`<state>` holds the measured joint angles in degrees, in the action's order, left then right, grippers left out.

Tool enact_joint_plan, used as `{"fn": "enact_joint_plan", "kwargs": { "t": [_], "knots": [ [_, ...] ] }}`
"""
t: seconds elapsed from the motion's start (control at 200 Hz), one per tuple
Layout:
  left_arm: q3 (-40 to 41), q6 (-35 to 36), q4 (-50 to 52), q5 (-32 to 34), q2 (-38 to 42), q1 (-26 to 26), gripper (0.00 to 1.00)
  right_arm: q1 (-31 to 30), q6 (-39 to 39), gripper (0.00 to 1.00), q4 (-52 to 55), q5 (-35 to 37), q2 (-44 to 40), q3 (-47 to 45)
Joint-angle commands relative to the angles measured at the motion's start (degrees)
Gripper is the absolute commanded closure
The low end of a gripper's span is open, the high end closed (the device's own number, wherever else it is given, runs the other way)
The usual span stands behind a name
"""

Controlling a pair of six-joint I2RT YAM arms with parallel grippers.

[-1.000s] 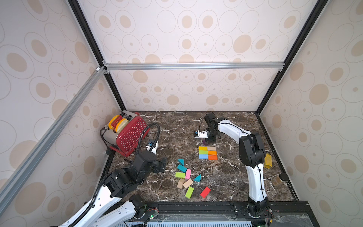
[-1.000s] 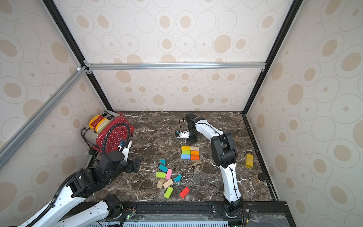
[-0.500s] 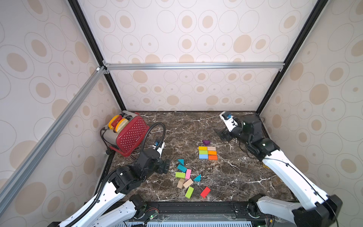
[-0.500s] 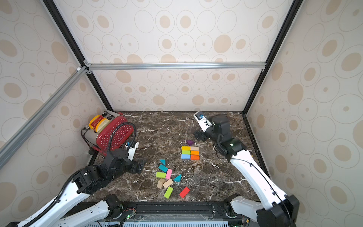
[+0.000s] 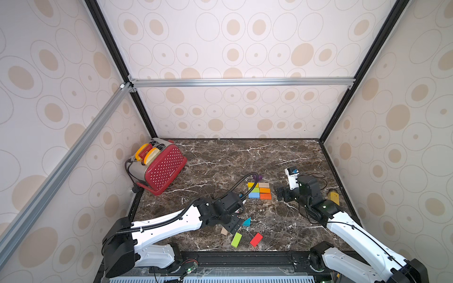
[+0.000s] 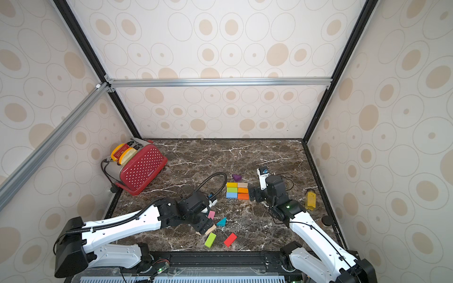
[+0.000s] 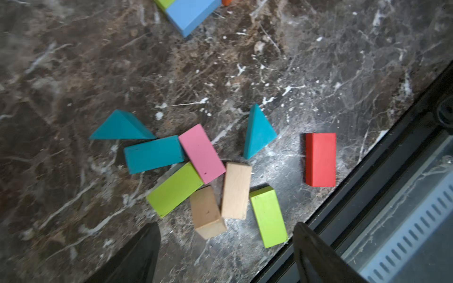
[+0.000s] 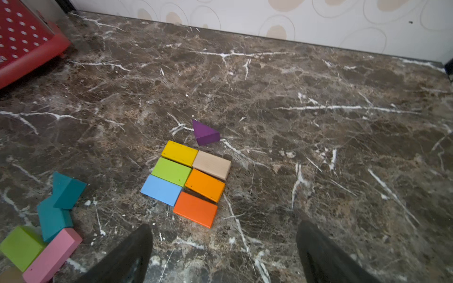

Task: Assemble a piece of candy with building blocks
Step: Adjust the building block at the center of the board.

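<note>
Near desk's front edge we see loose building blocks (image 7: 208, 171): green, red, tan, pink, teal bricks and wedges. Our left gripper (image 7: 225, 245) hangs over them, jaws apart, nothing between. Further in, mid-desk, six bricks (image 8: 188, 181) lie flush in two columns; purple wedge (image 8: 204, 133) just beyond, apart from them. Our right gripper (image 8: 224, 245) beside that grid toward right edge, jaws wide, empty. Red toaster (image 5: 163, 169) at far left corner.
</note>
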<state>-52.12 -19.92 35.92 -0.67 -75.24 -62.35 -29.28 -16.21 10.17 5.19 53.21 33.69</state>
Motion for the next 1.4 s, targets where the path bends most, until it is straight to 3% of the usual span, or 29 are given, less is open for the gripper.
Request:
{"fn": "enact_joint_plan", "kwargs": {
  "t": [0.0,0.34,0.791,1.077,1.392],
  "knots": [
    [-3.3,1.8,-5.6,-1.6,-5.9,-1.7,0.15,0.3,-2.2,0.04,0.0,5.3,0.4,-1.0],
    [-7.7,2.3,-8.2,-1.1,-18.4,-3.0,0.25,3.3,-1.7,0.03,0.3,7.5,0.2,-3.4],
    [-9.1,-1.3,-8.5,0.5,-23.4,-3.2,0.50,4.4,-1.8,0.03,0.3,6.9,2.0,-3.6],
    [-9.9,-9.1,-7.7,5.4,-24.6,-3.2,0.65,4.6,-2.2,0.03,0.6,7.0,2.9,-3.4],
    [-18.2,-22.1,-3.2,12.8,-29.9,-3.3,0.62,5.0,-2.9,0.03,0.5,7.5,3.6,-3.4]
  ]
}}
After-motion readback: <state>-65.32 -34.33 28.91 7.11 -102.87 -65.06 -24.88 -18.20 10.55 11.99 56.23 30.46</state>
